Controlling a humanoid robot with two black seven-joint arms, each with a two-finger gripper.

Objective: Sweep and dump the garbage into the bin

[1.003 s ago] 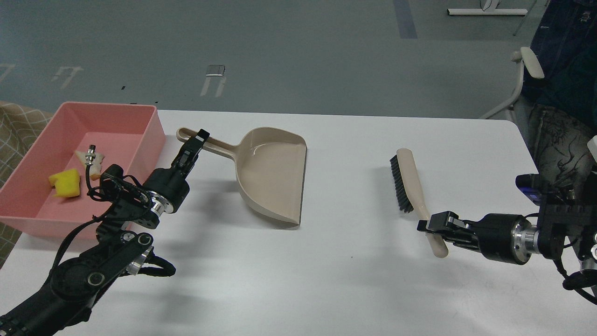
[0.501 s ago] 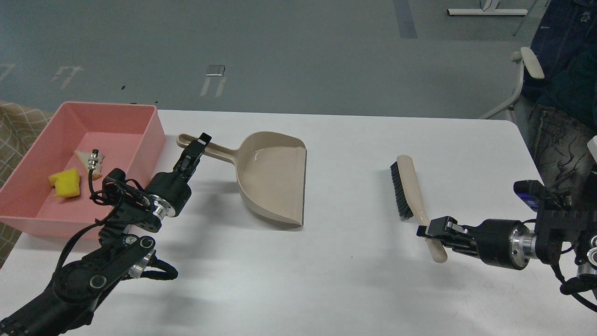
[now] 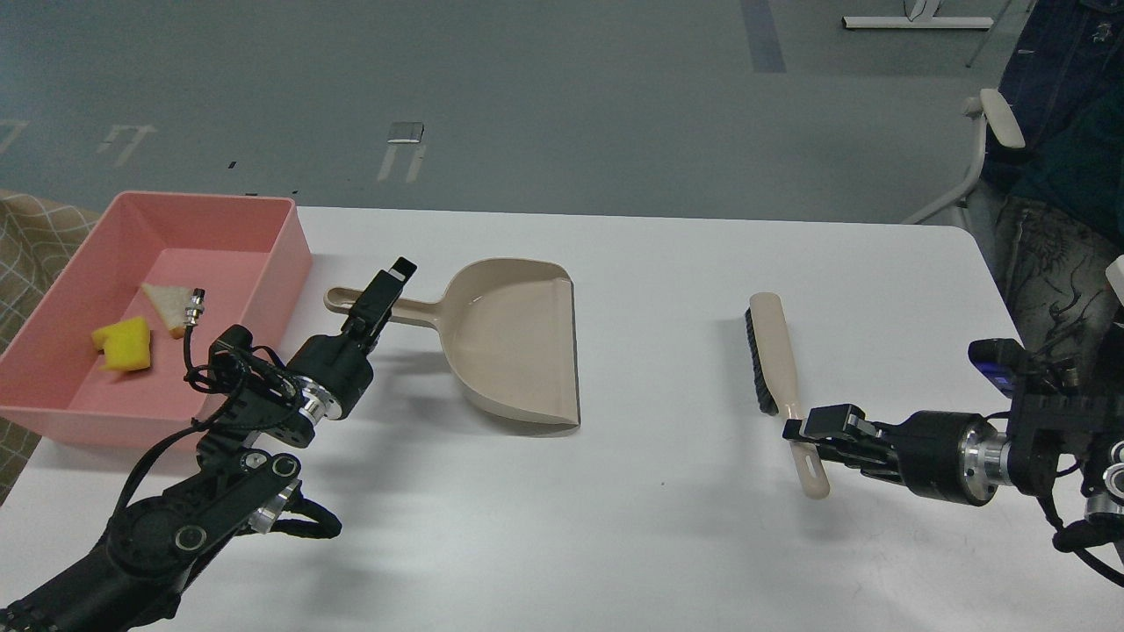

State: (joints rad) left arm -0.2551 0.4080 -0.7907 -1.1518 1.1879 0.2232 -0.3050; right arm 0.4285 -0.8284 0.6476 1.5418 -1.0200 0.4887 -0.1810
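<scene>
So both bits of garbage were already sitting in the pink bin point(image 3: 263, 230): the yellow chunk point(image 3: 123, 344) and the bread slice point(image 3: 167, 304), just off to the outer side of the left hand point(image 3: 379, 298). Looked to me like the step was just parking the tools on the bench point(image 3: 667, 544).

The left hand was clamped on the dustpan point(image 3: 518, 338) handle, pan stretching out toward the middle and resting flat as far as I could tell. The right hand point(image 3: 803, 428) was pinched around the brush point(image 3: 773, 347) handle low down, bristle end pointing away from it.

My take: get each tool fully seated before letting go, then spread the fingers just enough and back straight off along the handle. Snag that handle loop and you'd probably drag the thing sideways.
</scene>
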